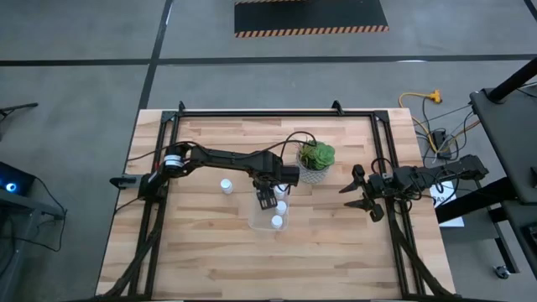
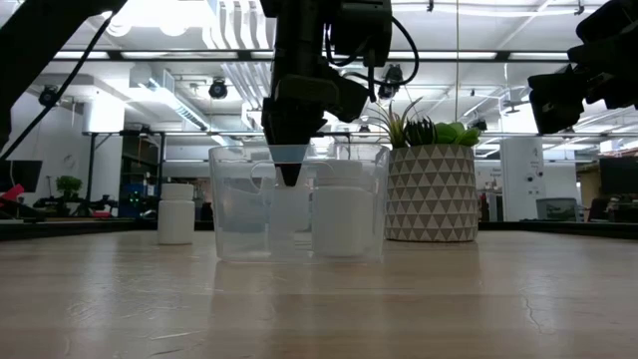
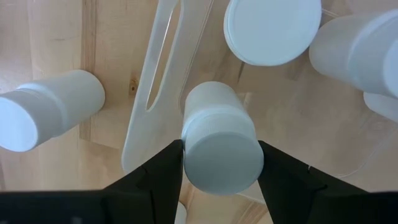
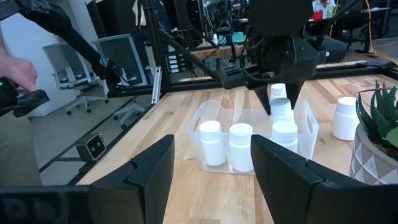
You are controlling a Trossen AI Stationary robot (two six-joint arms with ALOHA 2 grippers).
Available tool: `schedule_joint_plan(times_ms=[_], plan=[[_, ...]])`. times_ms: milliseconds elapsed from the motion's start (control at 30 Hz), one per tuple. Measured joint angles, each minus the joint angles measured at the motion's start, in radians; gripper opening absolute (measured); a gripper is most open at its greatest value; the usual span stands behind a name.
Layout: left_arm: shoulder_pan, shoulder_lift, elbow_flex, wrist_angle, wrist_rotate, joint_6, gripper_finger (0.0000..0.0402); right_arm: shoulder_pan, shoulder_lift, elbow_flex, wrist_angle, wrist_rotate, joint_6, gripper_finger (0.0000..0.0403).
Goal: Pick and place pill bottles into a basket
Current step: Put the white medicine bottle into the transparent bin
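We have the left pincer (image 1: 267, 198) hanging over the clear basket (image 4: 200, 122) near the middle of the surface (image 1: 201, 252), its fingers (image 3: 155, 180) pinching a white pill bottle (image 3: 219, 144) by the sides just below the cap, and from the low view the bottle is already down between the basket walls. In the right wrist view three more bottles (image 4: 241, 145) stand upright inside the basket, and one remaining bottle (image 1: 226, 186) stands on the surface just outside it, on the side away from the potted plant (image 1: 316, 159). As we judge it, the step in hand is setting this bottle down, so we should lower straight, keeping it vertical, until its base is on or nearly on the basket floor, aiming for the bare patch of floor rather than the caps of its neighbours. Then we ought to part the fingers only a little, enough to free the bottle without nudging the bottles or the wall, and lift straight up clear of the rim before swinging toward the bottle outside. The right pincer (image 1: 362, 194) waits spread with nothing in it, well off beyond the plant.
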State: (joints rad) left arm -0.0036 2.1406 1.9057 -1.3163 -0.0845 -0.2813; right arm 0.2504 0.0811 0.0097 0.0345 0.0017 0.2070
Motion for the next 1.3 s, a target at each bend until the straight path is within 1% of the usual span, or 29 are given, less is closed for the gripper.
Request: schedule_joint_plan(times_ms=[233,500,567,700,833,1000,1100,1300], plan=[[0.000,0.000,0.000,0.001,-0.002,0.000,0.0176,0.000,0.000,0.000,0.000,0.000,0.001,0.0201],[0.000,0.000,0.000,0.045,0.000,-0.002,0.0176,0.000,0.000,0.000,0.000,0.000,0.000,0.0201],[0.000,0.000,0.000,0.042,0.002,-0.034,0.0176,0.000,0.000,0.000,0.000,0.000,0.001,0.0201],[0.000,0.000,0.000,0.042,0.004,-0.157,0.0176,0.000,0.000,0.000,0.000,0.000,0.000,0.0201],[0.000,-0.001,0.000,0.041,0.004,-0.200,0.0176,0.000,0.000,0.000,0.000,0.000,0.000,0.0201],[0.000,-0.001,0.000,0.015,0.021,-0.317,0.0176,0.000,0.000,0.000,0.000,0.000,0.000,0.0201],[0.000,-0.001,0.000,0.016,0.034,-0.338,0.0176,0.000,0.000,0.000,0.000,0.000,0.000,0.0201],[0.000,-0.001,0.000,0.016,0.035,-0.335,0.0176,0.000,0.000,0.000,0.000,0.000,0.000,0.0201]])
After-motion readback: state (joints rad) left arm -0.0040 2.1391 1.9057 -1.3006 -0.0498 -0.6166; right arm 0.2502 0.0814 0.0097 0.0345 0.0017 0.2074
